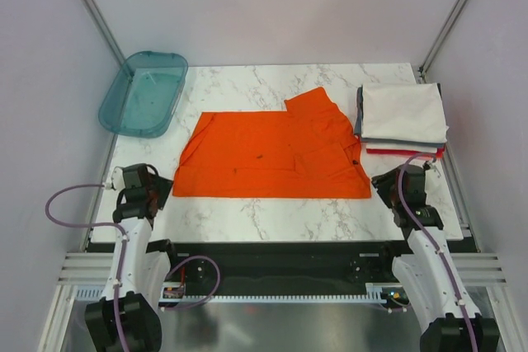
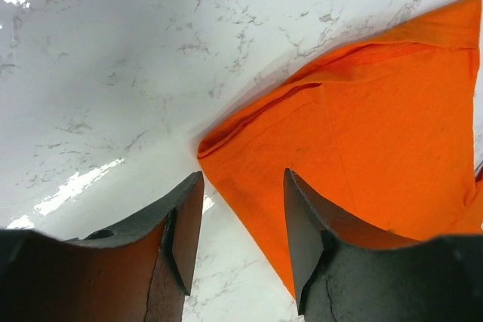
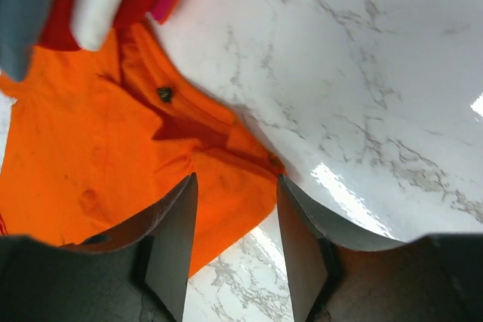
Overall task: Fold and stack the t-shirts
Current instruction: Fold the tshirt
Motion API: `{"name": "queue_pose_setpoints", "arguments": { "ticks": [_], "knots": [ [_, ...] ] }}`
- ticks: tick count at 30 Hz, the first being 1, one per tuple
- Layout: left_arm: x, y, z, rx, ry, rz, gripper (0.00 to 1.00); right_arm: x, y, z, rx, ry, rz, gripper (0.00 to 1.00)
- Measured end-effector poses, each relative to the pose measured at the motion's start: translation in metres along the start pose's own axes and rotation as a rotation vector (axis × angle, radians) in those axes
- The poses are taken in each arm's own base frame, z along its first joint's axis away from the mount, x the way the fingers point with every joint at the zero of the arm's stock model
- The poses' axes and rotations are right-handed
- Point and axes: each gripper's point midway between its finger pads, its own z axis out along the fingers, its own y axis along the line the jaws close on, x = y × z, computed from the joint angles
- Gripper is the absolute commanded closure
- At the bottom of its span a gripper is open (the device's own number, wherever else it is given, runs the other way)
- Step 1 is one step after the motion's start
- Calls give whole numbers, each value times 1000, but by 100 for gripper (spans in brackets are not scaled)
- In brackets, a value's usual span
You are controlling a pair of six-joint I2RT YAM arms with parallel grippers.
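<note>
A teal translucent tray (image 1: 115,109) overhangs the far-left corner of the white marble table (image 1: 272,218).

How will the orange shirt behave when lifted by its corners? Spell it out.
The orange t-shirt lies in soft, creased layers, so it will probably droop limply between grips. It looks thin, likely light. On the glossy marble table it may slide or bunch when pushed.

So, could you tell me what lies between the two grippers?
The orange shirt, spread flat, lies between left gripper and right gripper, seen in the top view.
</note>
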Motion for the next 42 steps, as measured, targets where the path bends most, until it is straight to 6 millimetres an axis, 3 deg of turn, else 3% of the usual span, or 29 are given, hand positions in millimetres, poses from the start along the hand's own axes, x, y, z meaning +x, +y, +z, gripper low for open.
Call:
{"name": "queue_pose_setpoints", "arguments": {
  "ticks": [3,6,10,16,20,22,26,34,42],
  "knots": [
    [-7,-12,-9,30,-3,50,46,-8,21,-3,-73,-2,-55,54],
    [-16,-45,-20,137,11,125,46,-14,54,1,-137,32,-145,57],
    [-17,-82,-23,289,29,206,40,-1,108,7,-254,89,-277,58],
    [18,-126,-16,376,102,356,40,23,186,15,-380,135,-416,58],
    [39,-177,-11,404,113,496,38,20,227,44,-372,120,-460,58],
    [41,-203,-5,411,88,550,31,16,241,59,-356,104,-481,57],
    [32,-238,21,373,23,634,30,7,266,91,-316,64,-536,57],
    [38,-249,84,255,24,789,33,-11,304,159,-235,-4,-617,53],
    [33,-266,117,196,0,868,34,-28,302,235,-155,3,-643,47]
  ]
}}
